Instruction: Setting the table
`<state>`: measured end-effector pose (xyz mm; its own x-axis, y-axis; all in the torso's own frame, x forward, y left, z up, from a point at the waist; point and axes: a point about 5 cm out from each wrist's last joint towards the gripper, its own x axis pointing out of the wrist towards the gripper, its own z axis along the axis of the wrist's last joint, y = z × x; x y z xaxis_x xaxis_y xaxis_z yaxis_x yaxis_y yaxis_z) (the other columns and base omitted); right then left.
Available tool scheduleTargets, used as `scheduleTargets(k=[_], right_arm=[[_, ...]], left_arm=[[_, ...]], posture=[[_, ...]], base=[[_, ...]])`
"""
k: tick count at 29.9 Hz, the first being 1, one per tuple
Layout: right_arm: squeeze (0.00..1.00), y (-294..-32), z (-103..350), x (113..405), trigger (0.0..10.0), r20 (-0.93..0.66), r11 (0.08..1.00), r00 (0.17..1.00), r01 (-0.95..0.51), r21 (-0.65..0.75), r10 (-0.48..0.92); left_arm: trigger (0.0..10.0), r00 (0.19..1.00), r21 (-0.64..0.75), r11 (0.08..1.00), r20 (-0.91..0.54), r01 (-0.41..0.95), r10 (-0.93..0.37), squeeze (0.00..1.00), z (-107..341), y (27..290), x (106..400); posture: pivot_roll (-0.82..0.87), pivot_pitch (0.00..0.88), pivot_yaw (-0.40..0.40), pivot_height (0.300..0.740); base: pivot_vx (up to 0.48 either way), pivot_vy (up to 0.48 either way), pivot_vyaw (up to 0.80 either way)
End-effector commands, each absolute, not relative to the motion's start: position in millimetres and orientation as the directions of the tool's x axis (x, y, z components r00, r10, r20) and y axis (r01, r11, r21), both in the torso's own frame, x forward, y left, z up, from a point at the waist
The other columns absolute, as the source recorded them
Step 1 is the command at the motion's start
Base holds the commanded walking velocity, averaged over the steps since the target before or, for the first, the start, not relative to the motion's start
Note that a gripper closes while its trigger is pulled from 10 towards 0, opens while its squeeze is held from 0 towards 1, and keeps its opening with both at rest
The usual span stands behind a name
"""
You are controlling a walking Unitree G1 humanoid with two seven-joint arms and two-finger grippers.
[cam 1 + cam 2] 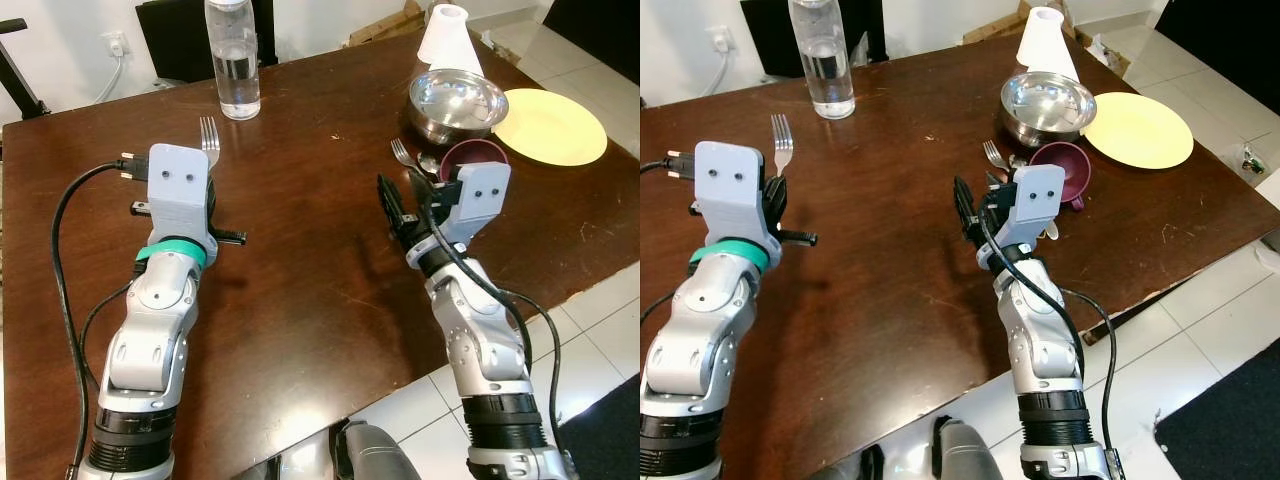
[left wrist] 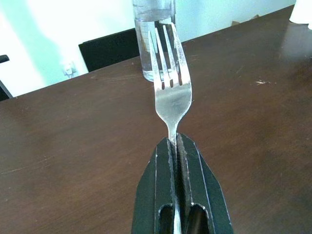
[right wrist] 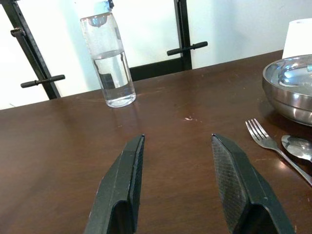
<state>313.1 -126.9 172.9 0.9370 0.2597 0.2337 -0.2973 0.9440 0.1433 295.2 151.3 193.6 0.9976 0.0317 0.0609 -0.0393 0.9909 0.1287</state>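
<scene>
Above the dark brown wooden desk [image 1: 300, 300], the left gripper [image 2: 176, 146] pinches the handle of a silver metal fork [image 2: 170, 87] between its fingers, tines pointing toward the clear water bottle [image 1: 232, 60]. The right gripper [image 3: 178, 165] hovers with fingers spread, near a second silver fork [image 3: 270, 144] and a spoon [image 3: 296, 145] lying beside the steel bowl [image 1: 457, 103], maroon cup [image 1: 478, 158] and yellow round plate [image 1: 552, 125]
</scene>
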Motion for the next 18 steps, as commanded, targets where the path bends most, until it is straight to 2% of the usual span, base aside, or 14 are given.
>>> scheduleTargets(k=[1, 6, 18], right_arm=[[0.0, -126.0, 170.7, 311.5, 10.0, 0.224, 0.941, 0.939, -0.298, 0.158, 0.26], [0.0, -125.0, 170.0, 311.6, 10.0, 0.22, 0.939, 0.938, -0.305, 0.157, 0.268], [0.0, -123.7, 169.3, 311.9, 10.0, 0.216, 0.936, 0.936, -0.315, 0.16, 0.278]], left_arm=[[10.0, 0.998, 0.122, 0.992, 0.043, -0.041, 0.036, 0.0, 190.2, 151.5, 296.0], [10.0, 0.999, 0.133, 0.99, 0.037, -0.041, 0.036, 0.0, 187.8, 152.1, 296.0], [10.0, 0.998, 0.156, 0.987, 0.039, -0.049, 0.044, 0.0, 185.7, 155.9, 294.1]], posture=[[-0.09, 0.068, 0.018, 0.74], [-0.09, 0.062, 0.019, 0.74], [-0.09, 0.055, 0.02, 0.74]], base=[[0.0, 0.0, 0.0], [0.0, 0.0, 0.0], [-0.333, 0.0, 0.0]])
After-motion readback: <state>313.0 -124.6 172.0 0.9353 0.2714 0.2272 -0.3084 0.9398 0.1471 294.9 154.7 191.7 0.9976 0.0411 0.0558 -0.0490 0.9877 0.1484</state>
